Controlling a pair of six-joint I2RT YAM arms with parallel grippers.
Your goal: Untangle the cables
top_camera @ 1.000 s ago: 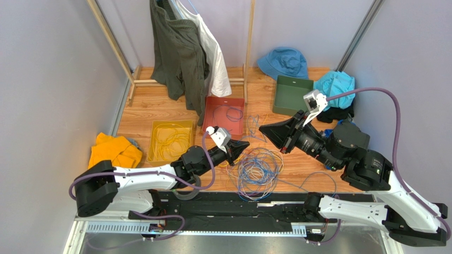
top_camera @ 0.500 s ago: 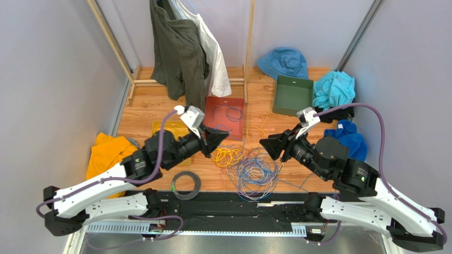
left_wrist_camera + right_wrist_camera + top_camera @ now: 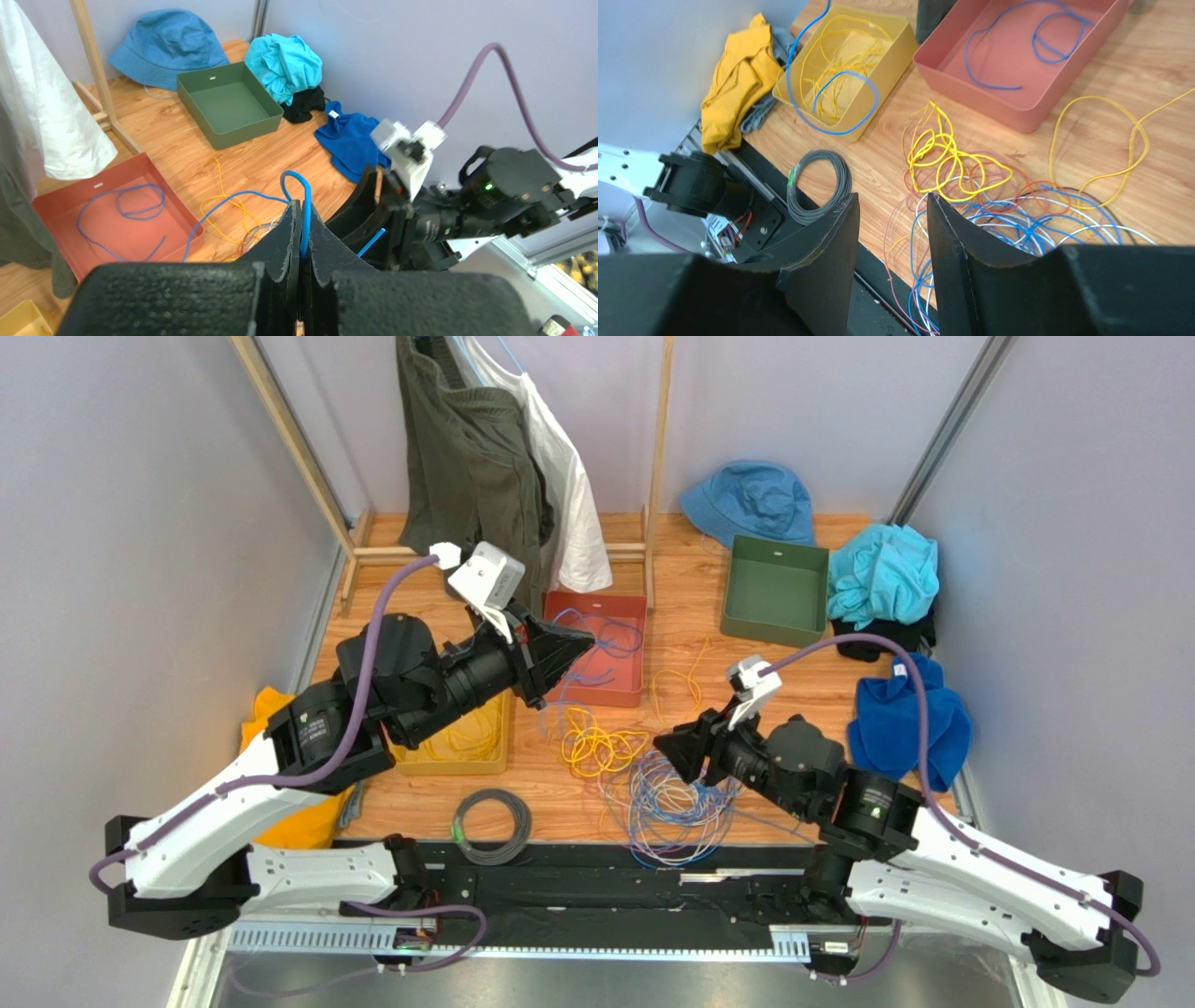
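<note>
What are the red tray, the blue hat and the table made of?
Red tray: probably plastic; smooth, matte, one even colour.
Blue hat: seems soft cloth; floppy brim.
Table: looks like wood; grain lines and plank seams.

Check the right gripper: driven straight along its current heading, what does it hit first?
Probably something past the yellow cable tangle: the right gripper, jaws part open, points nearly level, out over it. What exactly is unclear from the wrist view.
</note>
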